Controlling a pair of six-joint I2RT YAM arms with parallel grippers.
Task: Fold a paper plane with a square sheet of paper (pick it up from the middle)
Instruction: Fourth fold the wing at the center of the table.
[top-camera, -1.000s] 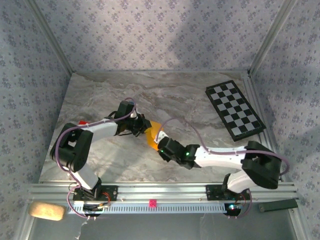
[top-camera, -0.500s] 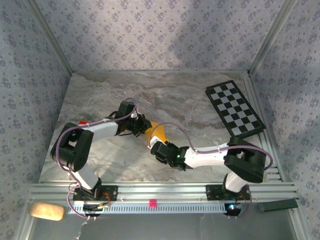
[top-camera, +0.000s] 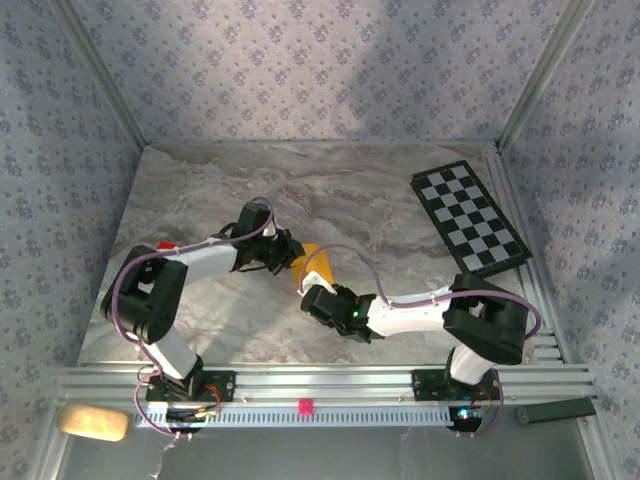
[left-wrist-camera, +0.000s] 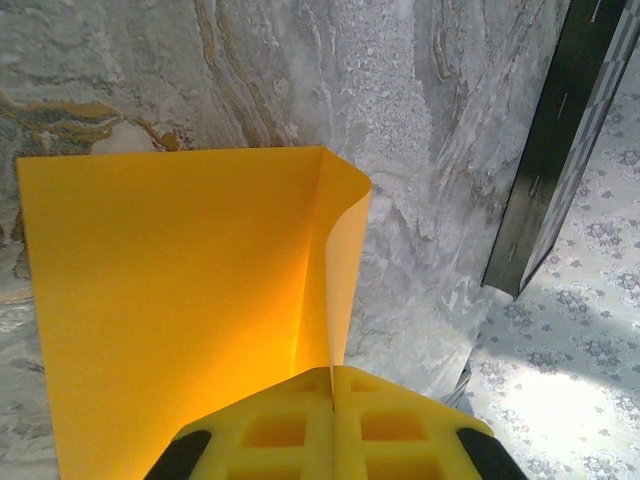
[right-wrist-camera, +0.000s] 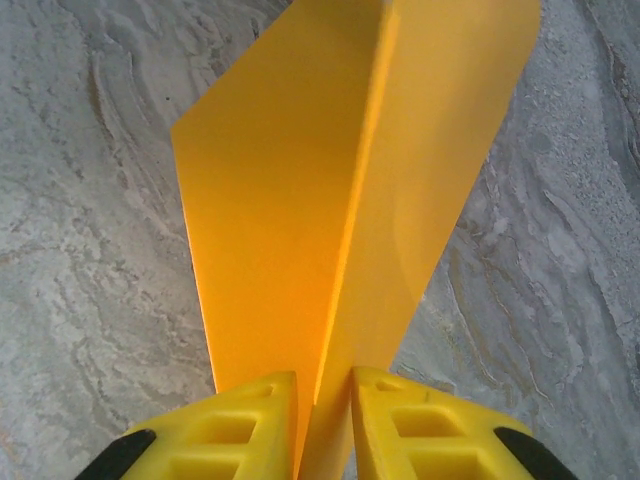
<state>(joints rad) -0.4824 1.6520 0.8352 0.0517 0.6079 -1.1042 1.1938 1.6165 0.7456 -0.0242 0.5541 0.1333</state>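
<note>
The square sheet of paper (top-camera: 314, 262) is orange-yellow and creased, standing up off the marble table between both grippers. My left gripper (top-camera: 287, 257) is shut on its left end. In the left wrist view the yellow fingertips (left-wrist-camera: 300, 395) of that gripper (left-wrist-camera: 333, 372) meet on a thin upright edge of the paper (left-wrist-camera: 180, 300), which spreads to the left. My right gripper (top-camera: 310, 293) sits just in front of the sheet. In the right wrist view the gripper (right-wrist-camera: 325, 382) is open by a narrow gap, and the paper's raised fold (right-wrist-camera: 300, 200) runs down into it.
A black-and-white checkered board (top-camera: 468, 220) lies at the back right and shows edge-on in the left wrist view (left-wrist-camera: 550, 150). A small red thing (top-camera: 165, 246) peeks out beside the left arm's elbow. Bare marble table (top-camera: 350, 190) stretches behind the paper.
The right arm has come down a little at the paper, and its jaws have narrowed around the fold. The left gripper has kept its hold and stayed put.
</note>
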